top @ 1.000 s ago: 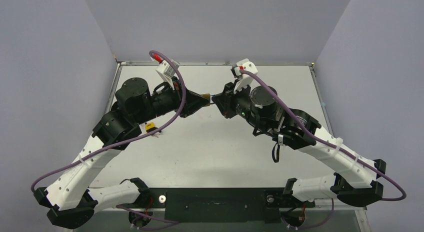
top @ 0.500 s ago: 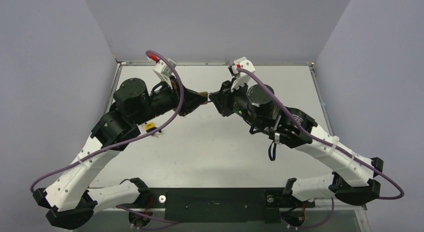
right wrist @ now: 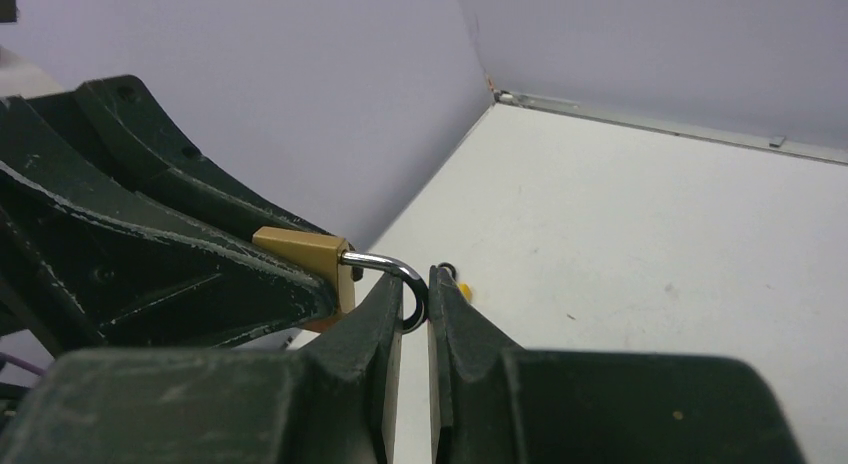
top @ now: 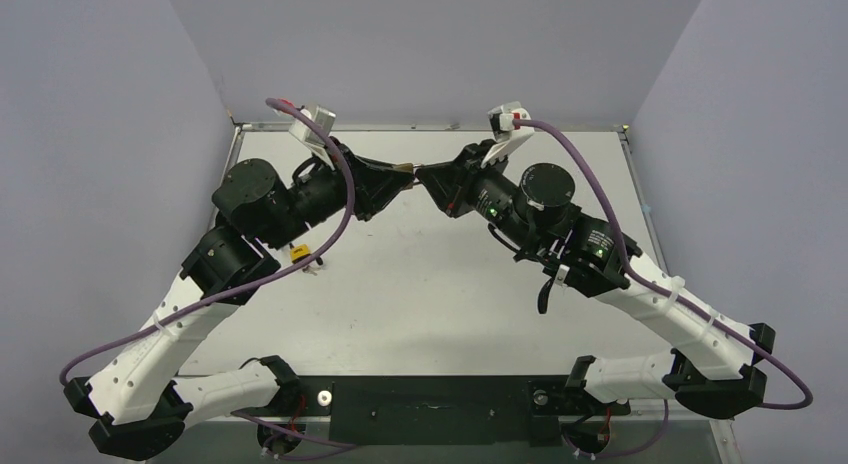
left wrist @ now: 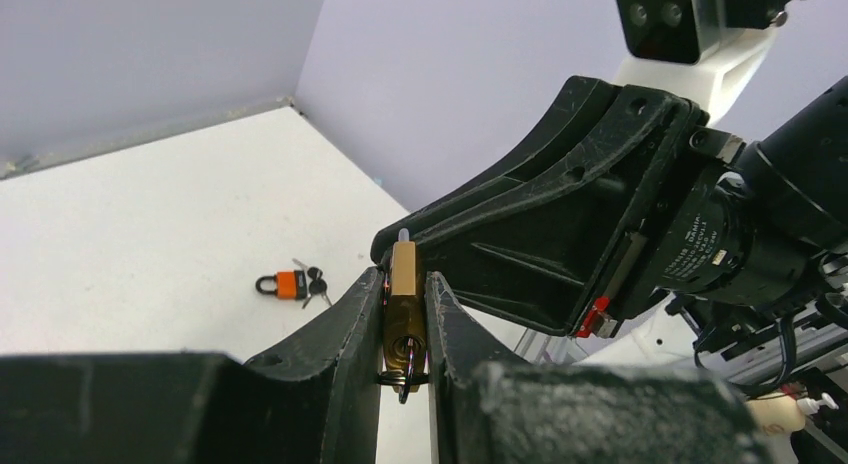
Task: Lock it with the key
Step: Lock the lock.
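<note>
A brass padlock (left wrist: pixel 404 306) is held in the air between the two arms, over the far part of the table. My left gripper (left wrist: pixel 405 284) is shut on its body, with the keyhole end facing the left wrist camera. The key with its dark ring (left wrist: pixel 406 372) hangs from that keyhole. My right gripper (right wrist: pixel 430 287) meets it from the opposite side, shut on the steel shackle (right wrist: pixel 398 270) that sticks out of the brass body (right wrist: pixel 300 250). From above, the padlock (top: pixel 405 168) shows as a small brass spot where the two grippers touch.
A second padlock, orange (left wrist: pixel 288 283), lies on the white table (left wrist: pixel 150 234) with a few keys beside it; from above it is hidden under the right arm. Purple cables loop over both arms. Grey walls close the table on three sides.
Both arms have moved toward the back wall with the padlock held between them, and both wrists have turned. Neither grip has changed.
</note>
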{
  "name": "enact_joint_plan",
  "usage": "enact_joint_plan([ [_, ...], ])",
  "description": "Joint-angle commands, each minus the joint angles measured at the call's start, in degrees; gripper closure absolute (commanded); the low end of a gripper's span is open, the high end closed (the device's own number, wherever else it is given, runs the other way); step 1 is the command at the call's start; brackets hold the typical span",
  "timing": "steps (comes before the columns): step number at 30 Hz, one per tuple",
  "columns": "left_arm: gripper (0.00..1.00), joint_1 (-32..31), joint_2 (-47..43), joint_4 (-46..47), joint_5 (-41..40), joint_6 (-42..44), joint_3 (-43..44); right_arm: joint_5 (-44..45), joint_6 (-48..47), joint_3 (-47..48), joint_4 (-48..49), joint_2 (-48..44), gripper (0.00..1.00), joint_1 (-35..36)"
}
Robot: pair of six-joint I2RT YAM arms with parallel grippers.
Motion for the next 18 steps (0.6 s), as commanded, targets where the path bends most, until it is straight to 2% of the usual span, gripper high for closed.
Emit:
enact_joint_plan([
  [1, 1.0, -4.23, 7.27, 1.18, 7.64, -0.51, -3.01, -28.44, 11.95, 0.51, 28.83, 2.28, 1.0, 5.25],
  [8, 1.0, -4.61, 8.07, 1.81, 6.2, -0.65, -2.71, -28.96, 12.8, 0.7, 30.37, 2.55, 1.0, 5.72],
  [15, 1.0, -4.69, 9.77, 0.61, 3.41, 0.69, -0.17, -27.77, 11.1, 2.93, 26.92, 4.9, 1.0, 8.11],
  [18, 1.0, -4.5, 10.93, -0.49, 2.99, 2.12, 1.98, -26.33, 9.69, 4.82, 22.18, 6.35, 1.0, 9.0],
])
